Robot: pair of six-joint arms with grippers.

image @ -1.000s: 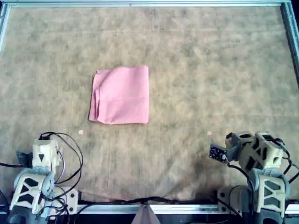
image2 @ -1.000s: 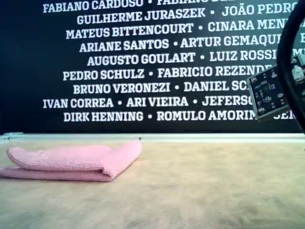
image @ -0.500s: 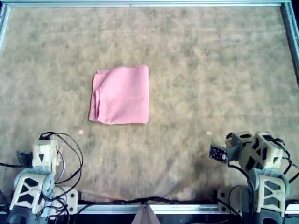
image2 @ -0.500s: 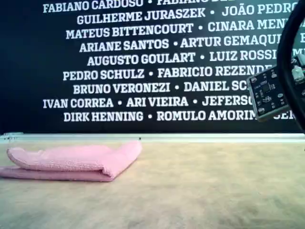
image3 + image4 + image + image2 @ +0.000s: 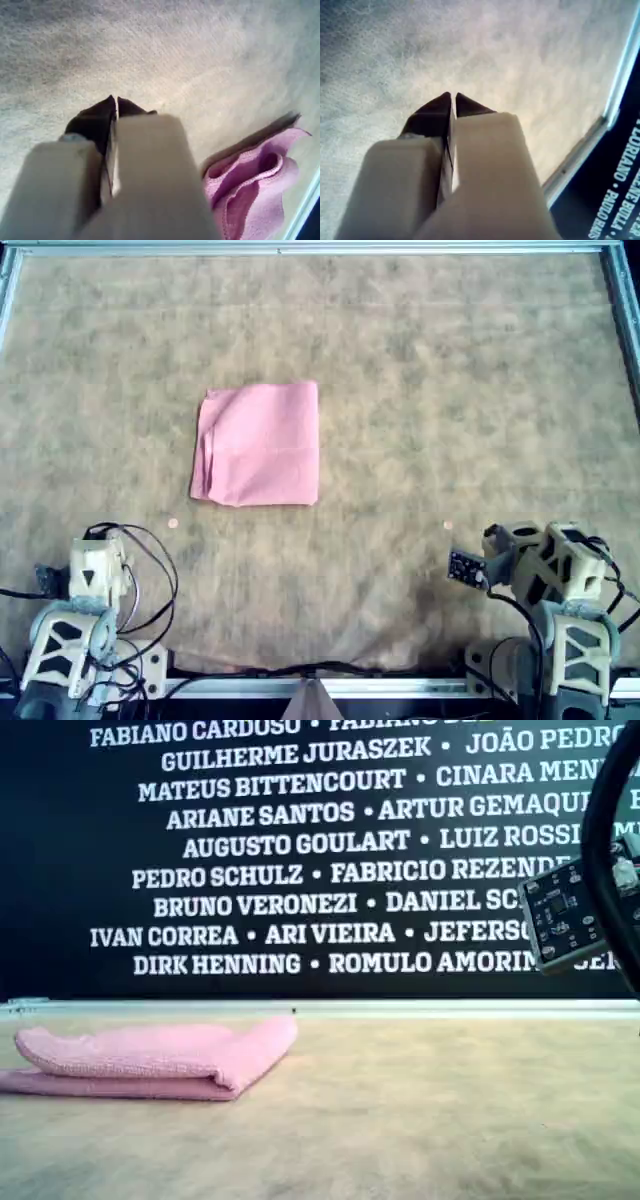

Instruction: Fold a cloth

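The pink cloth (image 5: 262,445) lies folded into a near-square stack on the tan mat (image 5: 450,390), left of centre in the overhead view. In the exterior view it (image 5: 150,1058) is a low, layered pile at the left. Its folded edge also shows in the first wrist view (image 5: 250,185). My first gripper (image 5: 116,100) is shut and empty over bare mat, apart from the cloth. My second gripper (image 5: 453,96) is shut and empty over bare mat, with no cloth in its view. The wrist views do not show which arm is which.
Two arms rest at the overhead view's bottom edge, one at the left (image 5: 85,590), one at the right (image 5: 545,570) with a small circuit board (image 5: 465,566). A metal rail (image 5: 300,248) borders the mat. A black wall with white names (image 5: 300,840) stands behind.
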